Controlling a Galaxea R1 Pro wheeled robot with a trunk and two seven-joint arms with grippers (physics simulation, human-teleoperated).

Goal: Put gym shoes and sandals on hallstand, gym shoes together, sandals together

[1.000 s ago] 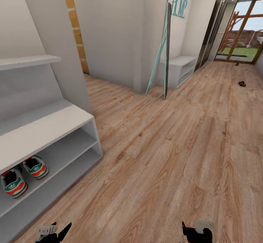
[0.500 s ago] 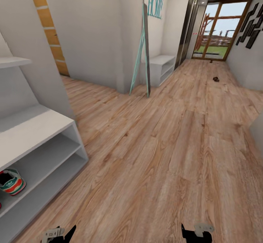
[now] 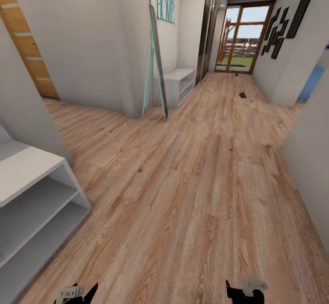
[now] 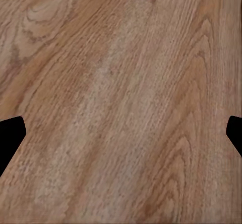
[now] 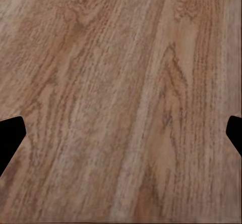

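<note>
**Robot facing down the hallway, both grippers empty**

While the head view looks down the corridor, the hallstand sits at the left edge, pale grey-white, with its bench top and two open shelves showing. The shelf parts in sight look bare. The corridor floor runs away in light brown planks toward a glass door at the far end. Two small dark things lie way down there on the floor, one nearer and one close to the door; too tiny to say for sure, but they could be the sandals. A tall mirror with a teal frame leans on the left wall, beside a second low white bench. Black frames hang on the right wall. At the bottom edge, the left gripper and right gripper barely peek in.

Left wrist view: the left gripper has its fingers spread wide, nothing between them, just wood planks below.

Right wrist view: same deal, right gripper spread wide over bare planks.
</note>
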